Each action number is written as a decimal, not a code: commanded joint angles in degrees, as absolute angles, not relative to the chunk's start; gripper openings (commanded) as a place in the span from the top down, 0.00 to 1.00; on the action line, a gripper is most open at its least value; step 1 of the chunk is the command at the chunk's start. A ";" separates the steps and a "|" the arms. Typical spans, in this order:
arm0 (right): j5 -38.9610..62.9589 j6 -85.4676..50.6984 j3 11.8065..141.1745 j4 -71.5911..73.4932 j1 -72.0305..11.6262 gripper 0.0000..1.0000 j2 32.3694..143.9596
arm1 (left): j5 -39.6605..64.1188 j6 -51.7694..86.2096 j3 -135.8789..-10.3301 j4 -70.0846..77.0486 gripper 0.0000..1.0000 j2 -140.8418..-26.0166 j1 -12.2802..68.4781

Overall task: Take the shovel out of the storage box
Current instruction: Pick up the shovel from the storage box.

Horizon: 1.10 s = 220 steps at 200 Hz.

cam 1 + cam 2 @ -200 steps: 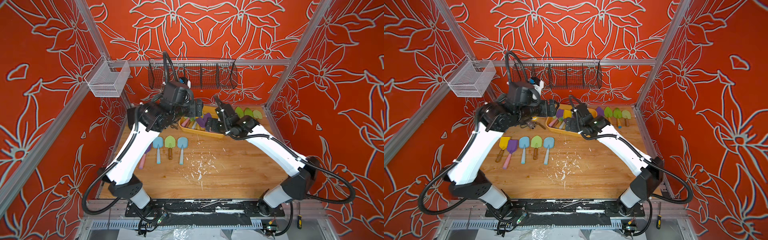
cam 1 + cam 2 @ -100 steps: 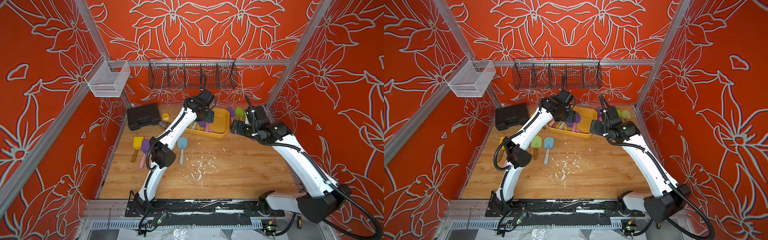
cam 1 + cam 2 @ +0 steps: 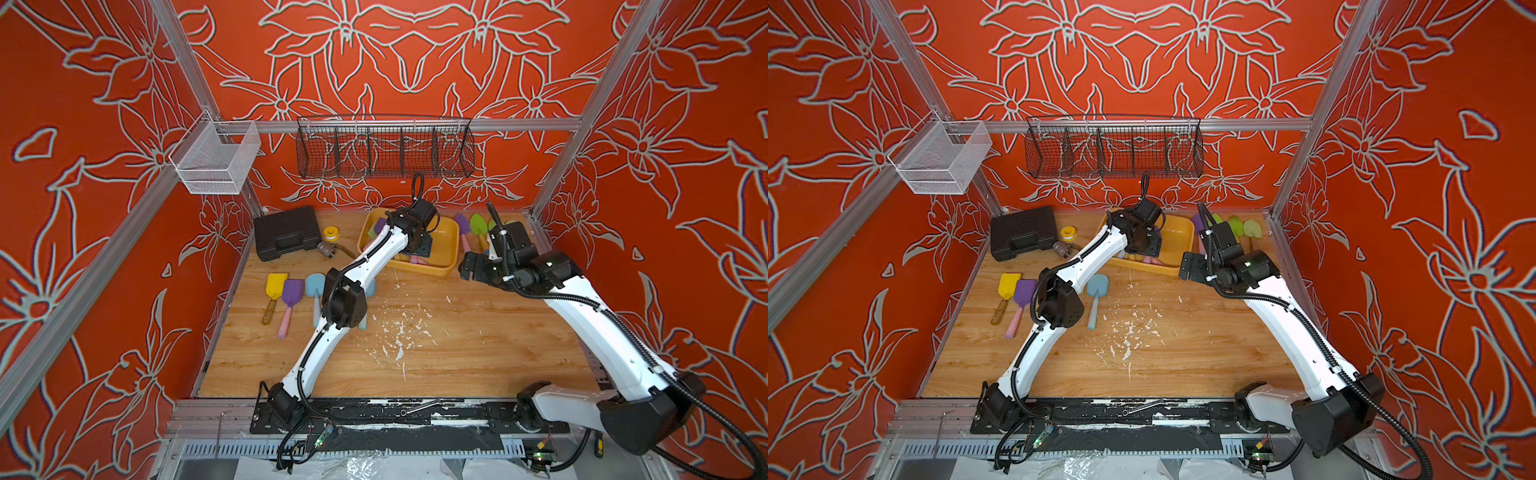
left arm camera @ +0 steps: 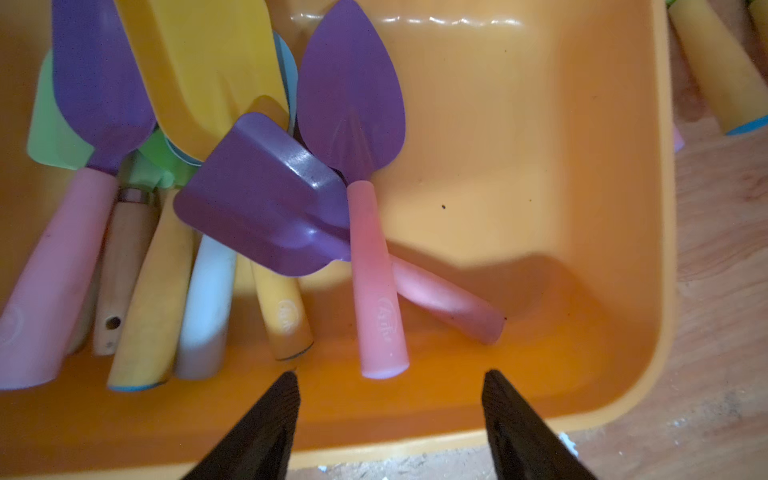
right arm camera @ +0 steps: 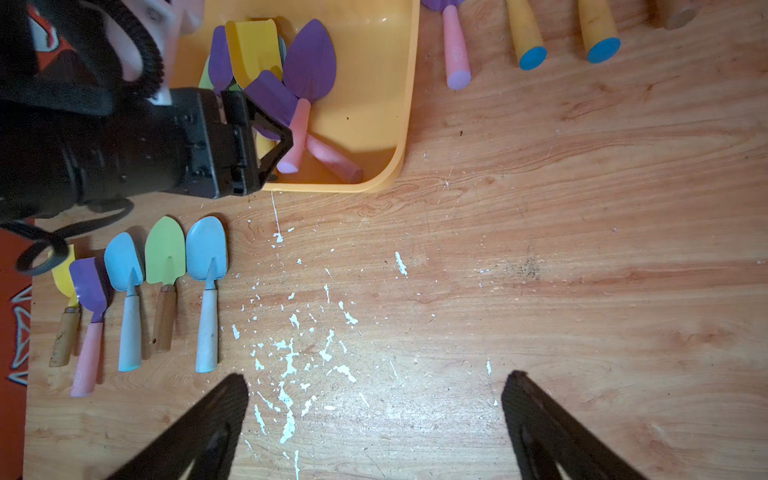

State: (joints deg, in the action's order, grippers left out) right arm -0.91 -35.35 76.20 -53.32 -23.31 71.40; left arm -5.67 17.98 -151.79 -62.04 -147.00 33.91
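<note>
wooden table (image 3: 457, 353); shovel (image 4: 376, 270) in storage box (image 4: 540, 166) lies just ahead of spread left gripper (image 4: 390, 374)

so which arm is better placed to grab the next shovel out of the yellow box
Left. The left gripper hangs open over the storage box, a pink-handled purple shovel lying handle-first ahead of its jaws. The right gripper is open over the table, outside the box.
</note>
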 commanded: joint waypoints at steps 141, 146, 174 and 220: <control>-1.26 -36.92 74.36 -54.60 -23.11 0.02 68.86 | -7.06 14.39 -152.34 -58.84 0.51 -153.08 33.40; -1.48 -36.75 74.36 -54.72 -23.11 0.02 68.78 | -6.96 14.34 -151.96 -58.52 0.52 -152.88 33.40; -2.24 -36.42 74.27 -54.93 -22.90 0.02 67.97 | -7.12 13.66 -149.57 -58.68 0.58 -152.49 33.23; -2.31 -36.31 74.26 -54.73 -22.42 0.02 67.52 | -7.18 13.78 -149.14 -59.32 0.63 -152.23 32.87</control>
State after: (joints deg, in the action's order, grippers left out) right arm -1.15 -36.42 74.06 -53.78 -22.83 68.31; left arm -6.74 14.13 -149.86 -57.74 -152.66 33.30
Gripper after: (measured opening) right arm 0.978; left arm 0.396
